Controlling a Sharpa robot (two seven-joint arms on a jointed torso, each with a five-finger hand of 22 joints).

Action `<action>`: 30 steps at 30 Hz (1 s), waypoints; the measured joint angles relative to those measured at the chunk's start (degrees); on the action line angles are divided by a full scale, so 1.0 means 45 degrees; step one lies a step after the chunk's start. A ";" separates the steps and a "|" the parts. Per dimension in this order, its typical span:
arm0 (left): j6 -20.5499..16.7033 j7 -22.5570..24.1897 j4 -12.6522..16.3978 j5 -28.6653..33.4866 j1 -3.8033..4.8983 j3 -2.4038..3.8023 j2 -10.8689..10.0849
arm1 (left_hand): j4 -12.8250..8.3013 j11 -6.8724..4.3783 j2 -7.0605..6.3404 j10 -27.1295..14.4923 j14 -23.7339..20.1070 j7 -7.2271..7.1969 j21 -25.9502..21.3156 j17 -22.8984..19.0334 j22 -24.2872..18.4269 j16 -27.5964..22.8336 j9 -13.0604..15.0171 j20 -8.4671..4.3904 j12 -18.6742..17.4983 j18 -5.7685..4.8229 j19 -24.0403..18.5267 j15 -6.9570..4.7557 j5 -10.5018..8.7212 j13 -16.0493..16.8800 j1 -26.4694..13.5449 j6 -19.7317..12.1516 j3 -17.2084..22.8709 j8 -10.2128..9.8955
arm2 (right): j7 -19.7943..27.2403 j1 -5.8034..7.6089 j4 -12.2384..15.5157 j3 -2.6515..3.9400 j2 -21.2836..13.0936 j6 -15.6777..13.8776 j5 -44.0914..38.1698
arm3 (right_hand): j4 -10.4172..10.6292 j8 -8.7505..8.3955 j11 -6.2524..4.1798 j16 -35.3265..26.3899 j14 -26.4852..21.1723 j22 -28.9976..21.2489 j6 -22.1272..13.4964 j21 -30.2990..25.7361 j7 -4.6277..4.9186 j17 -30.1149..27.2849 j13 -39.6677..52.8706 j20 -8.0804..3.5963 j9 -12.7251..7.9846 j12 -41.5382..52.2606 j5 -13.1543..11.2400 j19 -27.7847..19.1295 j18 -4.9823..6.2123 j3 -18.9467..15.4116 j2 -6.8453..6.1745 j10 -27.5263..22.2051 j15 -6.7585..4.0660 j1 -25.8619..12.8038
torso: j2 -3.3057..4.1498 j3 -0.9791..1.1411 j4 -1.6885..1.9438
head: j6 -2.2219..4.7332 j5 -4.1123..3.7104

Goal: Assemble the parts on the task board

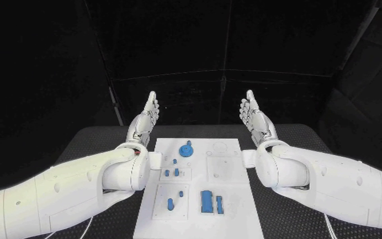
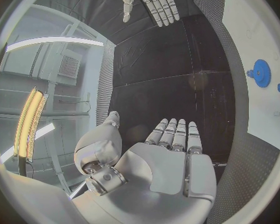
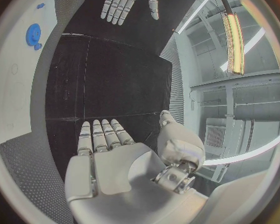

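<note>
Both white hands, left hand [image 1: 148,112] and right hand [image 1: 255,115], hover spread and empty beyond the white plastic task board [image 1: 231,206]. Best reach back for the round blue gear [image 1: 186,150] between them, pinching its rim squarely.

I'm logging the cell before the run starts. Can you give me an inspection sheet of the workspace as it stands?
Surface: black table with a textured mat.
Job's things: white task board in the middle of the table; a blue gear at its far end, small blue pegs in the middle, a larger blue block at the near end.
Clutter: nothing seen.
Hands: left hand and right hand held flat, fingers straight, either side of the board's far end, holding nothing.
Cables: thin white cables under the left arm, another by the right arm.
Surroundings: dark enclosure behind; bright light strips in the room.
</note>
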 measured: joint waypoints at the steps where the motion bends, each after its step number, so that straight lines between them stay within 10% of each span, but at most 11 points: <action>1: -0.0021 0.0006 0.0000 0.0004 0.0000 0.0000 0.0000 | 0.0000 -0.0002 0.0000 -0.0089 -0.0084 -0.0009 0.0000 0.0000 -0.0032 0.0000 0.0000 -0.0005 0.0000 -0.0001 -0.0022 -0.0006 0.0000 0.0000 -0.0123 -0.0080 0.0000 0.0000 | 0.0006 0.0000 0.0000 0.0000 0.0000 -0.0012 0.0013 | 0.0000 0.0000 -0.0007 0.0000 -0.0087 -0.0005 -0.0085 0.0000 -0.0003 -0.0004 0.0000 -0.0018 0.0000 0.0000 0.0000 -0.0073 0.0000 0.0000 -0.0005 -0.0087 -0.0004 -0.0131 | 0.0000 0.0000 0.0000 | 0.0000 0.0000; 18: -0.0177 0.0046 0.0006 0.0046 0.0001 -0.0001 -0.0001 | -0.0035 -0.0005 0.0000 -0.2267 -0.2066 -0.0018 0.0000 -0.0006 -0.0221 -0.0049 0.0003 -0.0095 0.0000 -0.0197 -0.1346 -0.0014 0.0000 0.0005 -0.3152 -0.2157 -0.0034 0.0001 | 0.0058 0.0001 0.0004 0.0000 0.0000 -0.0101 0.0119 | 0.0001 0.0001 -0.0028 0.0002 -0.1471 -0.0022 -0.1475 -0.0058 -0.0009 -0.0009 0.0003 -0.0056 0.0003 0.0001 0.0000 -0.1515 0.0004 0.0001 -0.0006 -0.1384 0.0001 -0.1822 | 0.0000 0.0000 0.0001 | 0.0000 0.0000; 23: -0.0184 0.0048 0.0005 0.0051 0.0001 -0.0001 -0.0001 | -0.0035 -0.0005 0.0005 -0.2267 -0.2066 -0.0019 0.0000 -0.0008 -0.0225 -0.0051 -0.0003 -0.0094 0.0000 -0.0197 -0.1345 -0.0014 0.0000 0.0000 -0.3149 -0.2157 -0.0034 0.0001 | 0.0061 0.0001 0.0005 0.0000 0.0000 -0.0113 0.0128 | 0.0001 0.0001 -0.0021 0.0002 -0.2291 -0.0021 -0.2110 -0.0058 -0.0028 -0.0009 0.0005 -0.0065 0.0004 0.0001 0.0000 -0.1794 0.0006 0.0001 -0.0006 -0.2339 -0.0013 -0.3344 | 0.0000 0.0001 0.0001 | 0.0000 0.0000; 30: -0.0193 0.0049 0.0005 0.0056 0.0001 -0.0001 -0.0001 | -0.0035 -0.0005 0.0005 -0.2266 -0.2066 -0.0018 0.0001 -0.0008 -0.0224 -0.0051 -0.0006 -0.0093 0.0000 -0.0194 -0.1343 -0.0014 0.0000 -0.0006 -0.3149 -0.2156 -0.0034 0.0001 | 0.0065 0.0001 0.0004 0.0000 0.0000 -0.0118 0.0132 | 0.0001 0.0001 -0.0021 0.0002 -0.2290 -0.0021 -0.2110 -0.0058 -0.0028 -0.0007 0.0002 -0.0065 -0.0001 0.0001 0.0000 -0.1793 0.0005 0.0001 -0.0017 -0.2338 -0.0012 -0.3367 | 0.0000 0.0001 0.0001 | 0.0000 0.0000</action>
